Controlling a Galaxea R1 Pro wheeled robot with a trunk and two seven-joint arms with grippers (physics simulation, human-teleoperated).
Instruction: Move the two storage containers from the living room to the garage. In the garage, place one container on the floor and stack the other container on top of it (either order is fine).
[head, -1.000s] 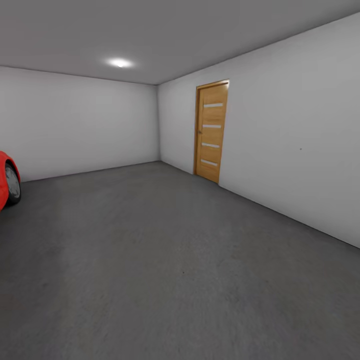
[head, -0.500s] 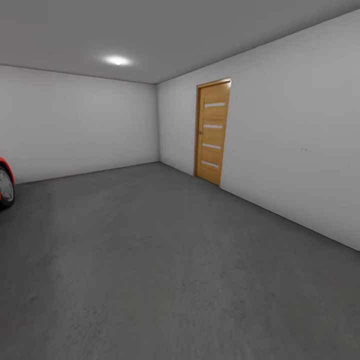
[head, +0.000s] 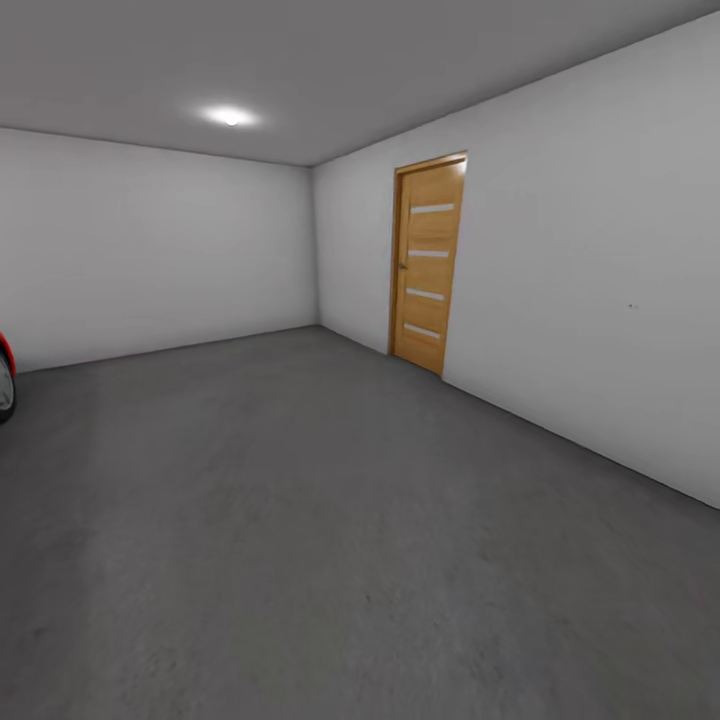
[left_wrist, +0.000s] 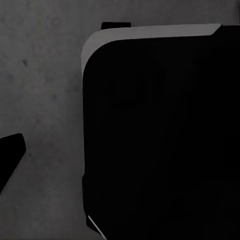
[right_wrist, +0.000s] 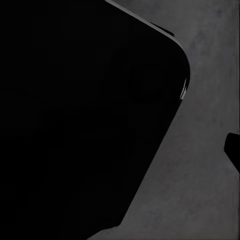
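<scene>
In the garage, each wrist view looks down past a large black rounded body (left_wrist: 160, 135), apparently part of the robot's own base, onto dark grey concrete floor (left_wrist: 45, 100); a small black tip at the picture edge (left_wrist: 10, 155) may be a finger, but the gripper jaws are not visible, so their opening and any load cannot be determined. The right wrist view presents the same arrangement: black body (right_wrist: 80, 120) over speckled floor (right_wrist: 205, 190). The storage containers appear in none of the three views, so their location cannot be stated. Judged from this, the robot is in transit, either heading back for a container or repositioning; the next move calls for steering the base toward the wooden door (head: 428, 265) or locating a container before any stacking. The head view shows bare matte concrete (head: 330, 540), plain grey-white walls (head: 590, 280), a ceiling light (head: 229, 116), and the edge of a red vehicle wheel (head: 4, 385) at the left border.
</scene>
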